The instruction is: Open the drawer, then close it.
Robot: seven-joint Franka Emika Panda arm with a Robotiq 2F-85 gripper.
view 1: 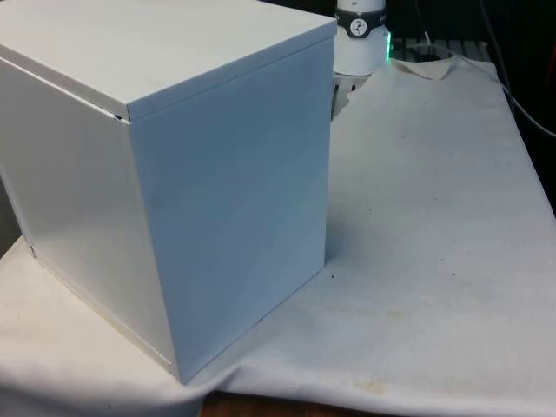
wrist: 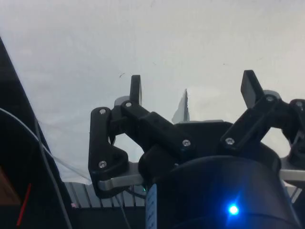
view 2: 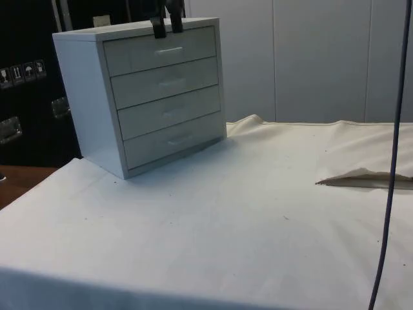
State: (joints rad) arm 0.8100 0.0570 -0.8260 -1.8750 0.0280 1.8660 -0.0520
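No writing can be read on the white chest of drawers (view 2: 158, 97), whose four drawers sit flush just below the gripper (view 2: 166, 26). The gripper (wrist: 193, 90) hangs at the chest's top front edge above the top drawer's handle (view 2: 169, 50), fingers (wrist: 136, 89) spread wide, gripping nothing. Under it lies the white cloth (view 2: 258, 213), a dark cable (view 2: 390, 161) well off to the side

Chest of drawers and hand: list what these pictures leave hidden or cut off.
- Front view: the chest of drawers turns its blank back and side to the camera, hiding its drawers.
- Side view: the hand sits above the top drawer, cut off by the picture's upper edge.
- Side view: drawer handles are too faint to judge.
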